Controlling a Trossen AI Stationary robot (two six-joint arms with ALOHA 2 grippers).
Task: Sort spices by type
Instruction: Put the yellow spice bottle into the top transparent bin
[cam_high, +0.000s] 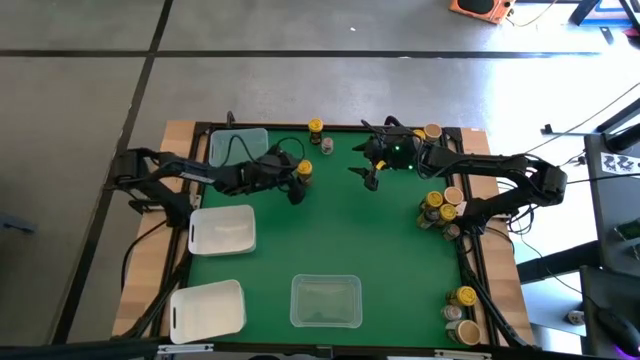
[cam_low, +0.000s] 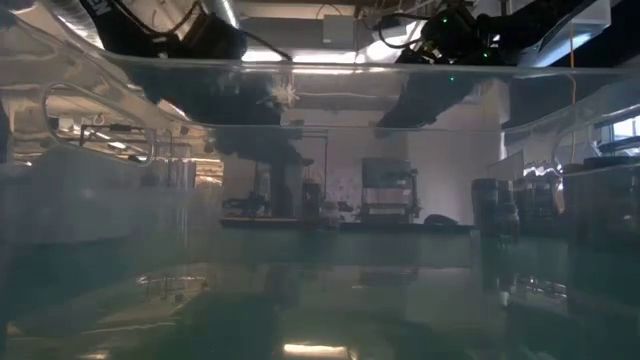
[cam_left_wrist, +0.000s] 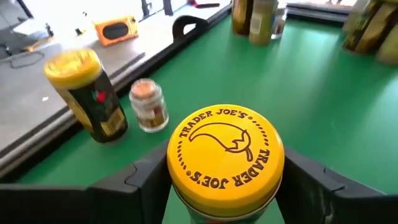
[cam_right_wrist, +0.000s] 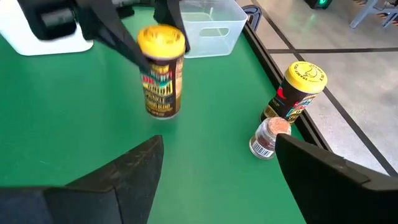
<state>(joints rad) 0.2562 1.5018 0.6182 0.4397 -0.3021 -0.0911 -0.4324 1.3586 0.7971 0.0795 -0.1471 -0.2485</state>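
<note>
I saw left gripper (cam_high: 297, 183) at back centre of green mat (cam_high: 330, 230), fingers (cam_left_wrist: 134, 180) set either side of yellow-lidded jar (cam_left_wrist: 225, 155), jar held upright above mat. Right gripper (cam_high: 368, 177) hovered nearby over mat, jaws apart, holding nothing. Second yellow-lidded jar (cam_left_wrist: 84, 93) and small clear jar (cam_left_wrist: 149, 106) stood by back edge. More jars (cam_high: 440, 207) clustered at right edge.
</note>
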